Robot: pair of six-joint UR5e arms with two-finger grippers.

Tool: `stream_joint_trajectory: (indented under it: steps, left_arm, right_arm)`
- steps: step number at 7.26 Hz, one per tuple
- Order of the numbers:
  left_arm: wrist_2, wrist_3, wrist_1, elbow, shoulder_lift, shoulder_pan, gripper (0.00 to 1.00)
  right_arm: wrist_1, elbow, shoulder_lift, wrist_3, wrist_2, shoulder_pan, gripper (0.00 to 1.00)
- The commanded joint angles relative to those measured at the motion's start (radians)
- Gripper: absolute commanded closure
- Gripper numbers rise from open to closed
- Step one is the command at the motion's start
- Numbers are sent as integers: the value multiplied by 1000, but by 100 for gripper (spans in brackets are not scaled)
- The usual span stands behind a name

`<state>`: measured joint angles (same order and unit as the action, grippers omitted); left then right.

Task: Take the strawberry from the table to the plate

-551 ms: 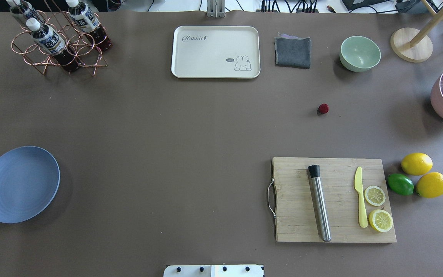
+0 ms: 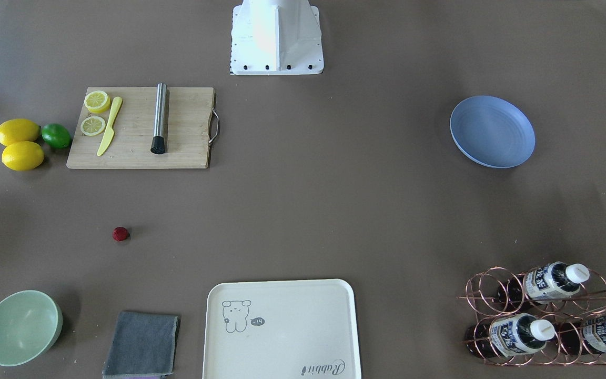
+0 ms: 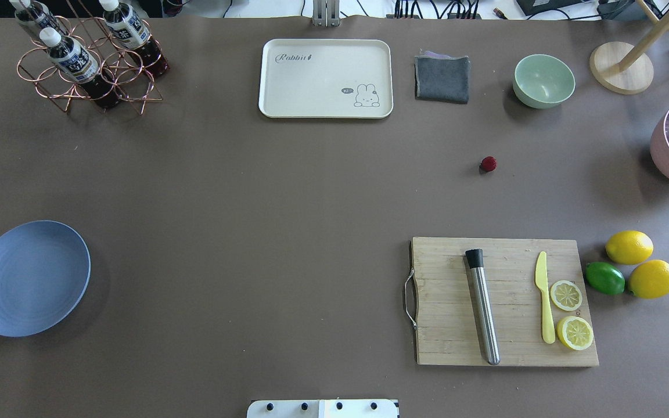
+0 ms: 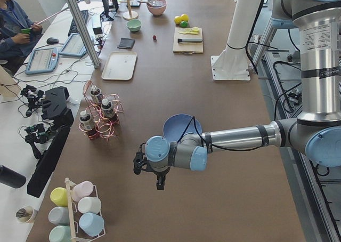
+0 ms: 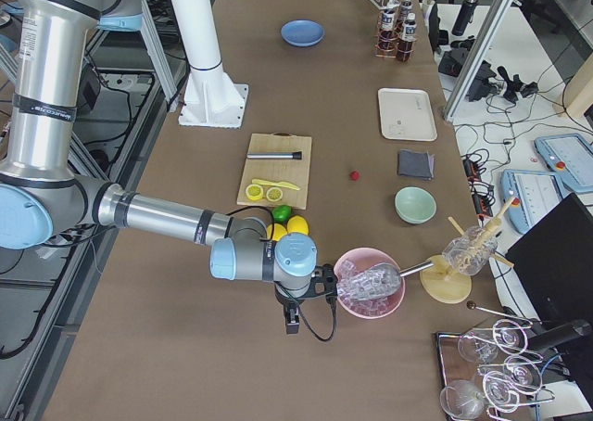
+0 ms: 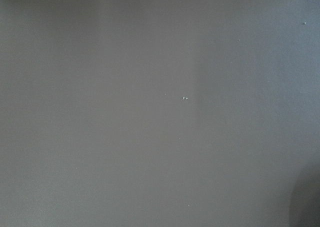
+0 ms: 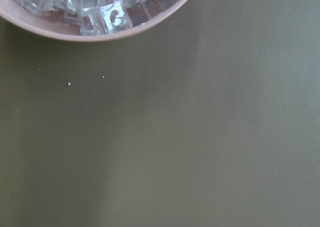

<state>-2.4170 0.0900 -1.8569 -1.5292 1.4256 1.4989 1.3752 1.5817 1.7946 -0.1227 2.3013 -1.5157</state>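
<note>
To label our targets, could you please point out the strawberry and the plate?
strawberry [image 3: 488, 164], overhead exterior view, middle of the berry.
plate [image 3: 29, 278], overhead exterior view, bare centre of the dish.
</note>
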Motion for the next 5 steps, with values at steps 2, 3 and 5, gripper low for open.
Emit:
stream_joint_trajectory:
  steps: [2,3,5]
  left_arm:
    - [-10,5,-15,-6,7,0,1]
    - [-11,5,-15,-12,10,-2,1]
    - [-13,4,-56,-19,10,1,1]
  right_arm:
    - [-5,0,-1,0,1,0,0]
    - [-5,4,-1,-2,4,0,0]
    - [-5,6,-1,-3,6,0,0]
